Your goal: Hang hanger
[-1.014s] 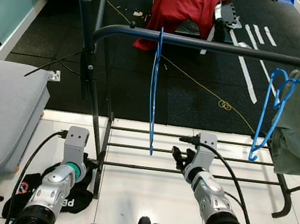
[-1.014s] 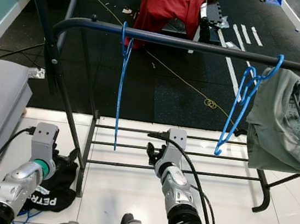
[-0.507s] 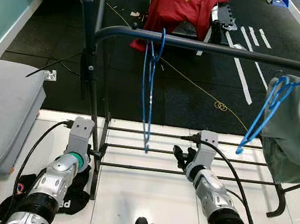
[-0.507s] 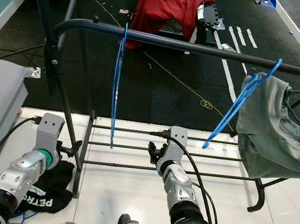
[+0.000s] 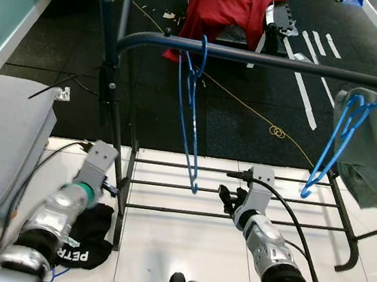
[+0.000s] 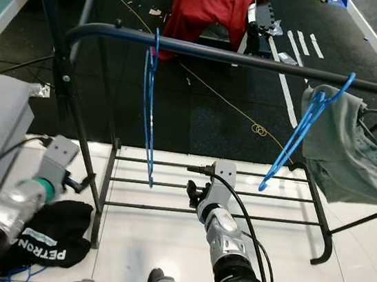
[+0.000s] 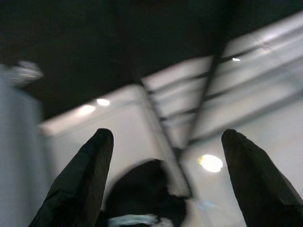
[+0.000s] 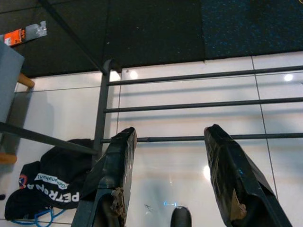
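Observation:
A blue hanger hangs by its hook on the black rail of a clothes rack, tilted off vertical. A second blue hanger hangs further right beside a grey garment. My right gripper is low in front of the rack's bottom bars, and its wrist view shows the fingers spread with nothing between them. My left gripper is open and empty too, down by the rack's left post, and its arm is blurred.
A black printed garment lies on the white tiles by the rack's left foot. A grey cushioned seat stands at the left. The rack's lower bars cross ahead. Red cloth is draped on something beyond the dark mat.
My left arm has moved a little and is blurred. The hung blue hanger has rocked and tilted on the rail. The right hanger and grey garment have swayed.

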Motion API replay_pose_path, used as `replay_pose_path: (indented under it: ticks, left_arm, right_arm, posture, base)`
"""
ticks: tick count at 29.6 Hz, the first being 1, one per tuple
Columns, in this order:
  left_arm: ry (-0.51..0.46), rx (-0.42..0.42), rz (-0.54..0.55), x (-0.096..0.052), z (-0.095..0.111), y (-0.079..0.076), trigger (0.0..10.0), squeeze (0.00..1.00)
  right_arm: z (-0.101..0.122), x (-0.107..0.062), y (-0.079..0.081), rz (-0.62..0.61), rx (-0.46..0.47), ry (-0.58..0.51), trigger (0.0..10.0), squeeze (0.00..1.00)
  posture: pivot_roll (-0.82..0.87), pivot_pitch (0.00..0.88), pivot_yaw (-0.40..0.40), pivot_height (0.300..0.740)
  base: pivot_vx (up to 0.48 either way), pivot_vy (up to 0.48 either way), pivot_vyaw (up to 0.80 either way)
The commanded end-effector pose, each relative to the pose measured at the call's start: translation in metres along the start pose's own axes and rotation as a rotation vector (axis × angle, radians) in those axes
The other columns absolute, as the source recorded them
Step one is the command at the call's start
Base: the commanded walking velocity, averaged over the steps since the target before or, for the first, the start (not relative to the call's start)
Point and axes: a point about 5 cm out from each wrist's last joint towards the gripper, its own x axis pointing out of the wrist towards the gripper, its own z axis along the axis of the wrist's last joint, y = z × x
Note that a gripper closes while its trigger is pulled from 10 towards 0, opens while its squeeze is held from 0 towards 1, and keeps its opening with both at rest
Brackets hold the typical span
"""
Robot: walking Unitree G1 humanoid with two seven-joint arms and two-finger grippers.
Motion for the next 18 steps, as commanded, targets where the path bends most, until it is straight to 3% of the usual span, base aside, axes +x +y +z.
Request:
replay_pose_path:
  ticks: [1, 6, 13, 18]
  left_arm:
    - [0.023, 0.017, -0.006, -0.002, -0.009, -0.003, 10.0, 0.00]
    - [0.032, 0.069, 0.068, -0.002, -0.010, 0.009, 10.0, 0.00]
    - [0.075, 0.023, 0.104, -0.001, -0.013, 0.014, 10.0, 0.00]
    - [0.116, 0.096, 0.125, 0.000, -0.013, 0.018, 10.0, 0.00]
  right_arm:
    - [-0.006, -0.002, -0.001, -0.005, 0.009, 0.023, 10.0, 0.00]
    - [-0.010, -0.005, -0.006, -0.015, 0.002, 0.029, 10.0, 0.00]
    - [-0.009, -0.007, -0.011, -0.017, -0.008, 0.029, 10.0, 0.00]
    - [-0.008, -0.007, -0.011, -0.016, -0.012, 0.029, 10.0, 0.00]
  posture:
    - [0.00, 0.116, -0.014, 0.740]
    - [-0.03, 0.125, -0.031, 0.740]
    - [-0.05, 0.149, -0.034, 0.740]
    - [-0.05, 0.159, -0.036, 0.740]
  base:
    - [0.000, 0.000, 0.00]
    - [0.000, 0.000, 0.00]
    - [0.000, 0.000, 0.00]
    - [0.000, 0.000, 0.00]
